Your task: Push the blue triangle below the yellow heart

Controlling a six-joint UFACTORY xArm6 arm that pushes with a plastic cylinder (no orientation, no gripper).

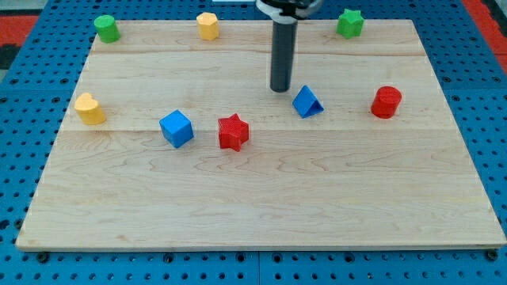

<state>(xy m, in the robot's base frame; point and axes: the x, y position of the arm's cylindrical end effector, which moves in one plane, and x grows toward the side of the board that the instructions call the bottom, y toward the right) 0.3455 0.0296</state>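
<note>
The blue triangle (pixel 307 102) lies on the wooden board (pixel 261 198) right of centre. The yellow heart (pixel 89 108) sits near the board's left edge, far to the triangle's left. My tip (pixel 280 89) is at the end of the dark rod that comes down from the view's top. It stands just up and left of the blue triangle, a small gap apart from it.
A blue cube (pixel 176 128) and a red star (pixel 233 132) lie between the triangle and the heart. A red cylinder (pixel 386 102) is at the right. A green cylinder (pixel 106 28), a yellow hexagon (pixel 207 25) and a green star (pixel 349 23) line the top edge.
</note>
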